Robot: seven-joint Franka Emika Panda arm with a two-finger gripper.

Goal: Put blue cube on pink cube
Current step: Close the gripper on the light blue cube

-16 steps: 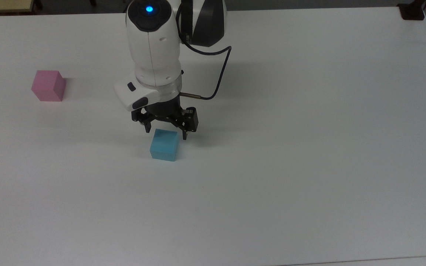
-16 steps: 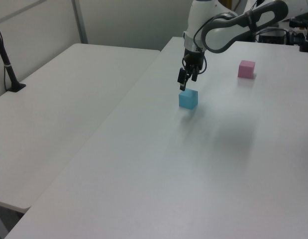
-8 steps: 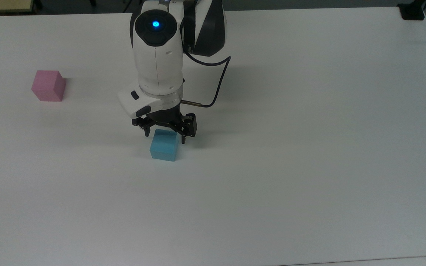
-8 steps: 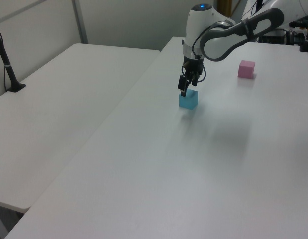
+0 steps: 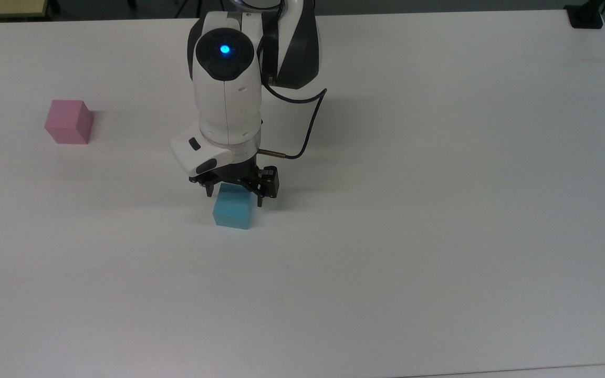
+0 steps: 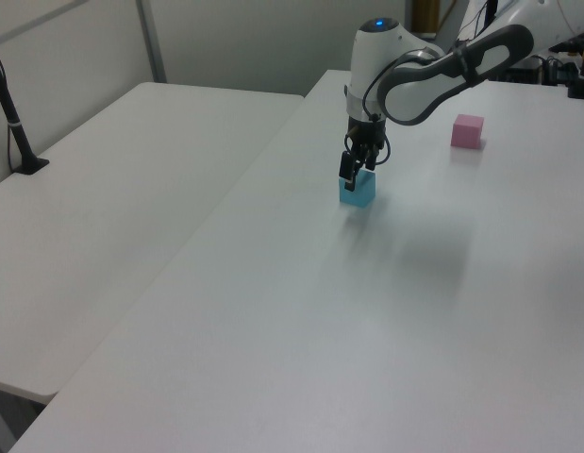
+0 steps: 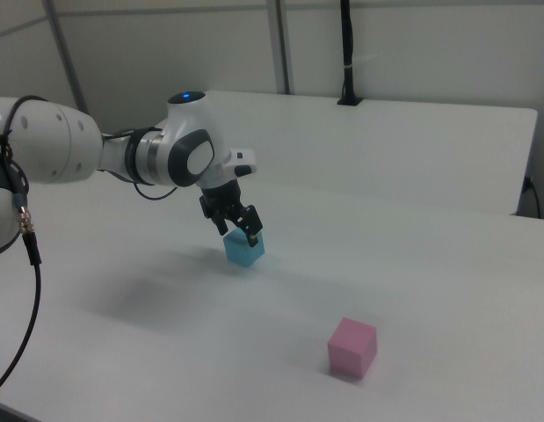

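The light blue cube [image 5: 233, 211] [image 6: 358, 192] [image 7: 245, 250] rests on the white table [image 5: 439, 236] near its middle. My gripper [image 5: 234, 197] [image 6: 354, 174] [image 7: 237, 230] hangs straight over it, open, with one black finger on each side of the cube's upper part and a small gap to each face. The black gripper hides the cube's far edge in the top view. The pale pink cube [image 5: 69, 122] [image 6: 467, 131] [image 7: 352, 347] sits alone toward the top view's left, well apart from the blue one.
A second white table [image 6: 112, 189] adjoins on the left view's left, with a black post [image 6: 13, 118] standing on it. The arm's black cable [image 5: 308, 131] loops out on the top view's right of the wrist.
The gripper has come down over the blue cube, so its open fingers now straddle the cube's top. Neither cube has moved.
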